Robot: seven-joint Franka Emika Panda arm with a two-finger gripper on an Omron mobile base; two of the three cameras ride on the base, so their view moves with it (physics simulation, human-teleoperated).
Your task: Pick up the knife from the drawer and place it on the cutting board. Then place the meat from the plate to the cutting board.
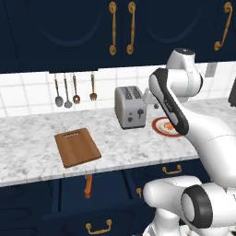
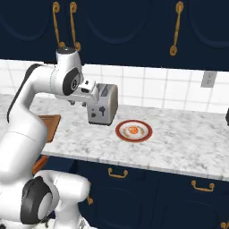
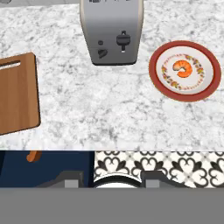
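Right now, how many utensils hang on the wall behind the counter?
4, in a row on the white tiles under the cabinets, left of the toaster: spoon, second spoon, copper ladle, fork. More may hang beyond the frame.

Both base views look forward and down at the toaster, from its left and right. The hand view hangs above the counter just in front of the toaster, nearer.
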